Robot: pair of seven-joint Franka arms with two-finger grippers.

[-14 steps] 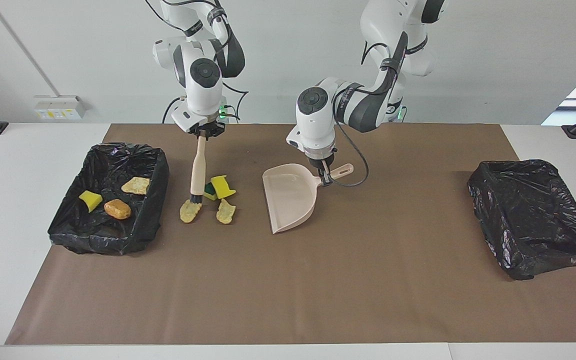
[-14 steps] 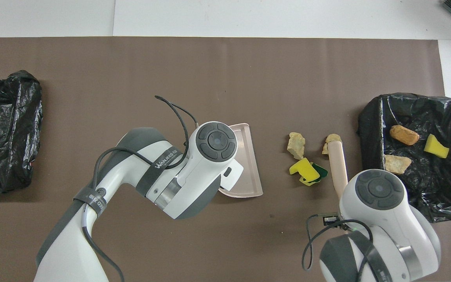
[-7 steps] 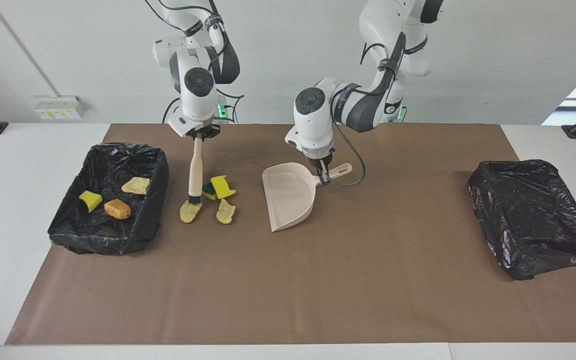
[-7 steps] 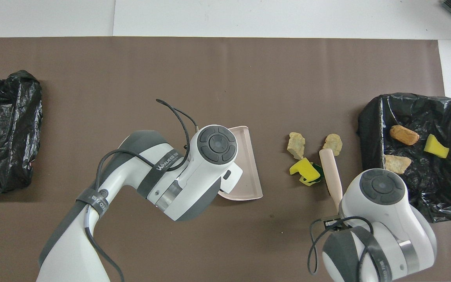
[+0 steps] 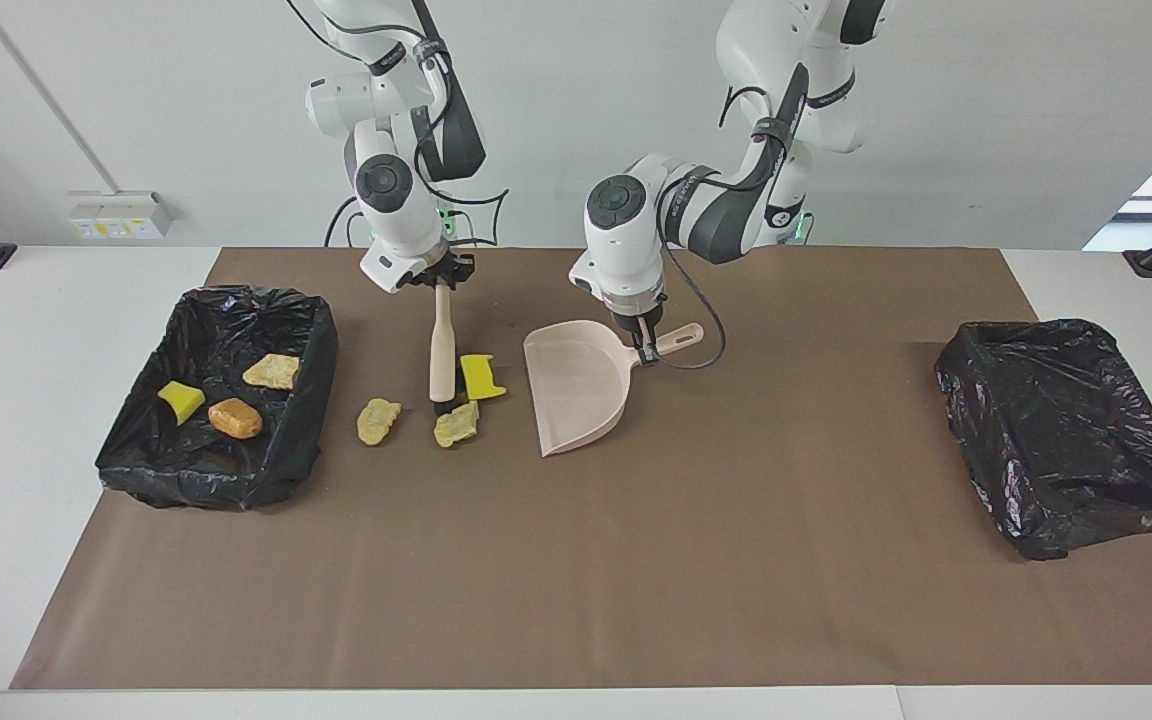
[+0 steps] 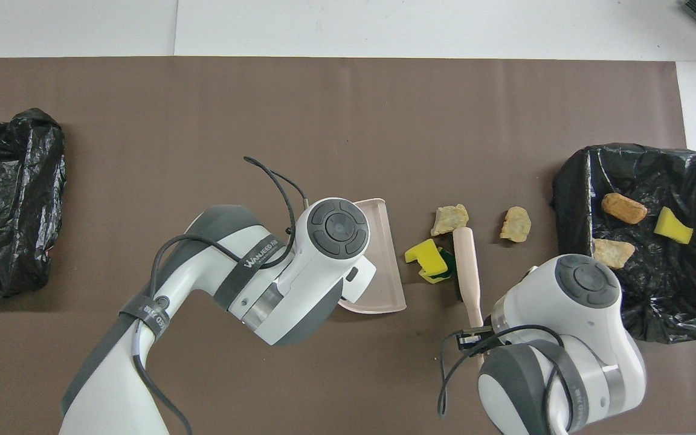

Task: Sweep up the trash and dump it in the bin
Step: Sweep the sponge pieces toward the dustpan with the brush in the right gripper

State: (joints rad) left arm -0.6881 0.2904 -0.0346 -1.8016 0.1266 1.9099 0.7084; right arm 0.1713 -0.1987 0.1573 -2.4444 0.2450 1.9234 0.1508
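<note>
My right gripper (image 5: 439, 283) is shut on the top of a beige brush (image 5: 443, 345), whose dark bristles rest on the mat. Against the bristles lie a yellow-and-green sponge piece (image 5: 481, 377) and a tan chunk (image 5: 457, 425). Another tan chunk (image 5: 377, 420) lies apart, between the brush and the black-lined bin (image 5: 308, 420) at the right arm's end. That bin holds a yellow sponge piece (image 5: 180, 400), a brown chunk (image 5: 235, 418) and a tan chunk (image 5: 272, 371). My left gripper (image 5: 646, 345) is shut on the handle of the beige dustpan (image 5: 576, 385), just beside the swept trash.
A second black-lined bin (image 5: 1066, 430) stands at the left arm's end of the brown mat (image 5: 576, 580). From overhead both wrists cover their grippers; the dustpan (image 6: 381, 254) and brush (image 6: 466, 266) show between them.
The right gripper carried the brush sideways toward the dustpan, pushing the sponge piece along and just nudging one tan chunk. The other tan chunk stayed behind. The dustpan barely shifted.
</note>
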